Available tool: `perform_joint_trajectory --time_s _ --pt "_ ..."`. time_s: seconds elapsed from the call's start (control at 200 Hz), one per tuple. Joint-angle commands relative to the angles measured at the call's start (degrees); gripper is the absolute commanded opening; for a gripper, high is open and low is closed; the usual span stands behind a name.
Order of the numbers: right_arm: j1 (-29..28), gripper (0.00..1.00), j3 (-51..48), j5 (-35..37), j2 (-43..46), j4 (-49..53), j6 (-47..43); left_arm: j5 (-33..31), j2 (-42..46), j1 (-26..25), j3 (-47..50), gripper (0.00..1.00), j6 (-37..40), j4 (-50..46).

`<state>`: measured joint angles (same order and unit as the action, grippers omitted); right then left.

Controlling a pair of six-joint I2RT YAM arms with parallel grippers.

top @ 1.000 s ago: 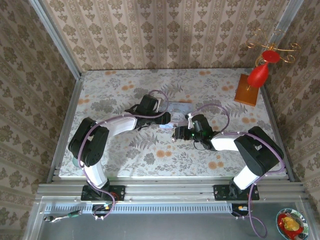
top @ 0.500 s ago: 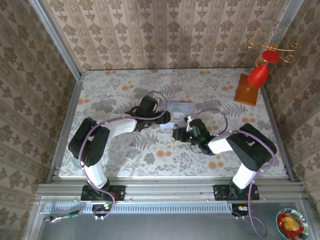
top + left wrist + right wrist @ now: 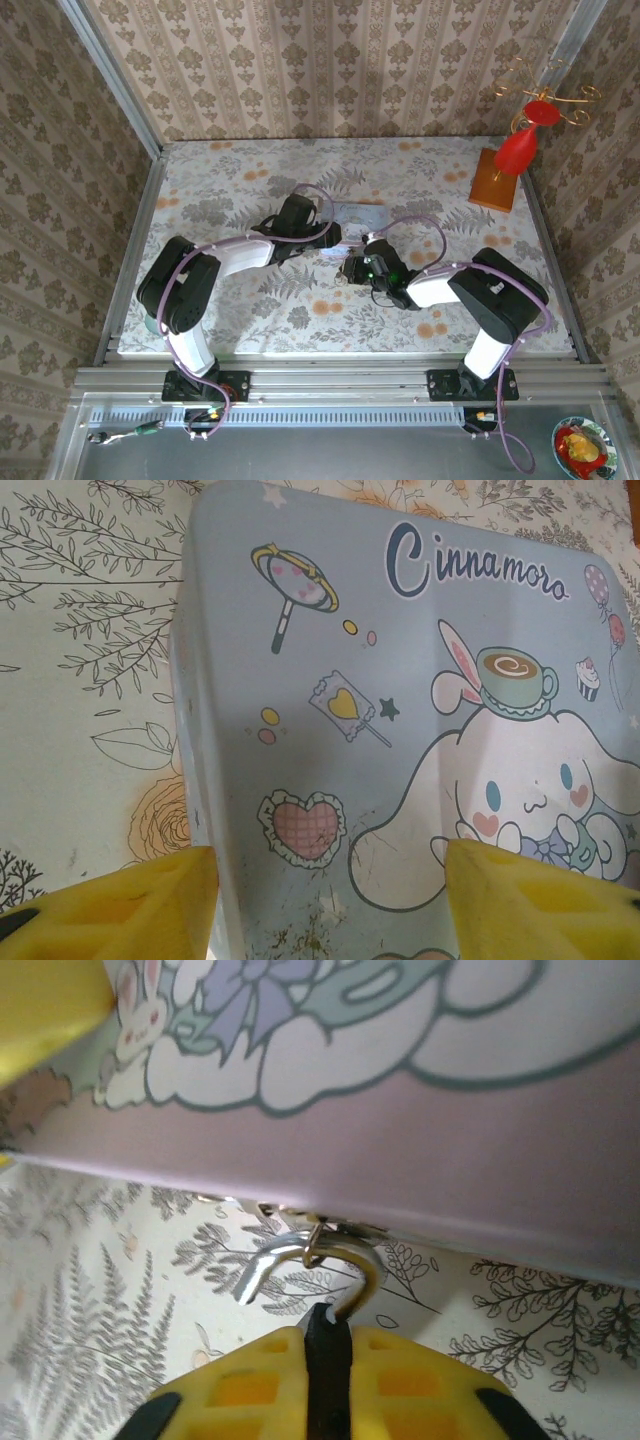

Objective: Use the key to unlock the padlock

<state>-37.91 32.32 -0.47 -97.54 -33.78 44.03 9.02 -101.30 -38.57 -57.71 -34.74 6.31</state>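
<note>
A floral-clothed table [image 3: 230, 190] is sitting between papered walls, with bare cloth lying open to the left and along the near edge. The pale blue tin [image 3: 357, 213] is lying mid-table, well apart from every edge, and a red ornament [image 3: 518, 150] is standing in the far right corner. The left gripper [image 3: 332, 240] is reaching the tin's near left corner, with the right gripper [image 3: 350, 270] lying just nearer.

From the left wrist, yellow fingers [image 3: 120, 905] are standing wide across the tin's end, though whether they are touching it is unclear. The lid is showing "Cinnamoro".

From the right wrist, the fingers are pinching a thin black body, seemingly the padlock [image 3: 370, 1272]. Its curved shackle is hooking the clasp [image 3: 310, 1228] on the tin's side wall, close above the cloth.
</note>
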Motion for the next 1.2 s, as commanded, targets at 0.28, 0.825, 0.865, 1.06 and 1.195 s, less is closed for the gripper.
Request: perform_joint_trajectory --time_s 0.28,0.825,0.865,1.06,1.195 --pt "1.6 0.03 -8.1 1.2 4.4 -7.6 13.0 -2.3 0.2 -0.3 3.8 0.59 -0.6 -2.1" --pt "6.9 0.00 -7.8 2.2 4.9 -11.5 27.0 -2.4 -0.8 -2.0 2.9 0.60 -3.6 -1.1" --pt "7.5 0.00 -8.1 1.4 3.6 -13.6 28.6 -2.7 -1.1 -2.0 2.9 0.60 -4.0 -1.1" --pt "8.2 0.00 -7.9 1.3 2.9 -13.3 28.2 -2.7 -1.2 -2.0 2.2 0.60 -4.3 -1.3" --pt "8.8 0.00 -8.1 0.7 7.8 -5.6 23.2 -1.3 0.9 -1.5 1.4 0.61 -2.8 -3.3"
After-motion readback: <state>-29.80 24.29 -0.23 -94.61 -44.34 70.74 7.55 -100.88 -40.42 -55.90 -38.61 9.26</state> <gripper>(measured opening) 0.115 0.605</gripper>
